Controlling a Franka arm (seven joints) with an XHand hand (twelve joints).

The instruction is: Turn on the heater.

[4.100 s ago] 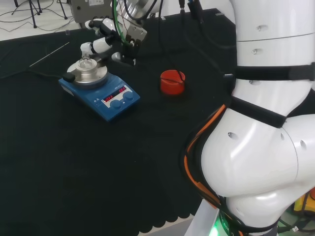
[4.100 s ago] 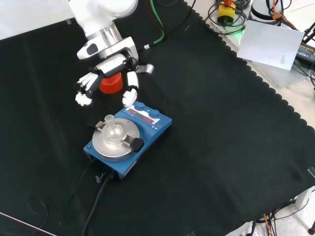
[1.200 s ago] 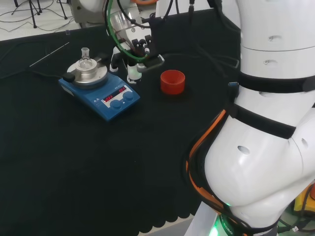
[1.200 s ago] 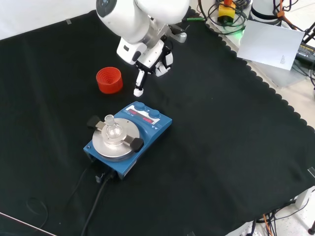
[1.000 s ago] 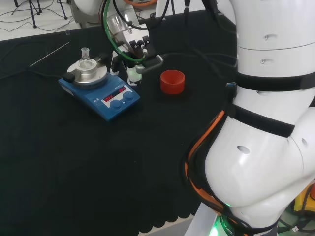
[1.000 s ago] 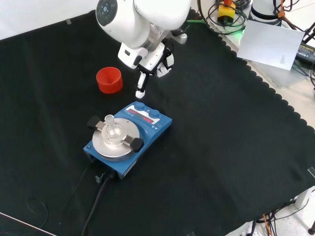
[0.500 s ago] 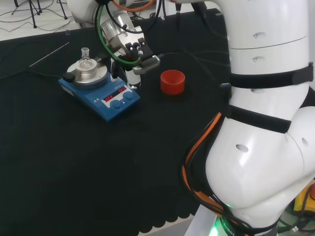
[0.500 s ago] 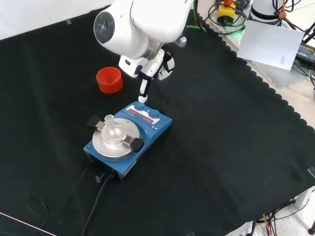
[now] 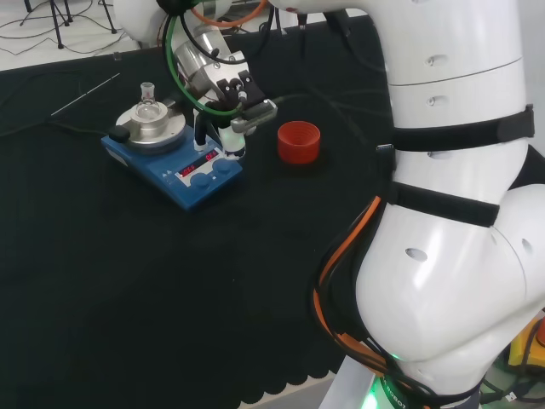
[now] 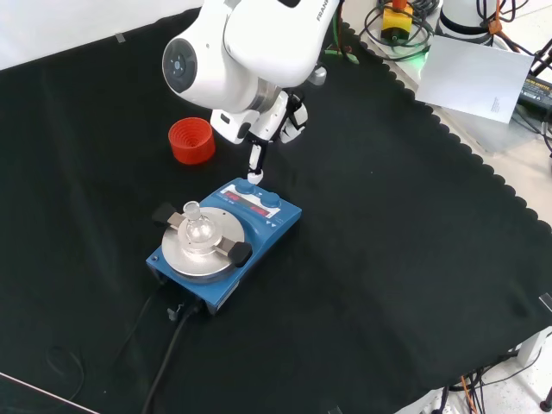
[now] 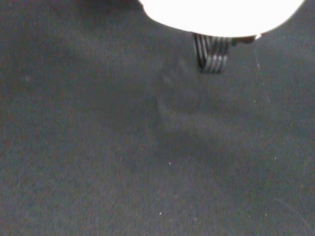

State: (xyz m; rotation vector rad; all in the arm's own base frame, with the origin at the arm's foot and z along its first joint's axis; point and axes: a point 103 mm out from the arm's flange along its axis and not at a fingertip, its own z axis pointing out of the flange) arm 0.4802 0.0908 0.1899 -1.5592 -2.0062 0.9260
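Tabletop (image 10: 414, 259) draped in black cloth, scalloped along edge. Blue heater (image 10: 226, 242) chosen as landmark, sitting mid-cloth, round metal plate carrying small clear flask (image 10: 197, 228), cable trailing off its near end in front view. Red ribbed ring (image 10: 191, 141) apart from heater, beyond control end in front view. Robot hand (image 10: 269, 126) above heater's control end: one finger (image 10: 254, 164) extended straight down, tip at or just over knob (image 10: 247, 185), contact not resolvable; remaining fingers tucked, nothing grasped. Pose judged suited to pressing or nudging one control without disturbing flask. Beyond cloth: cables, white sheet of paper.
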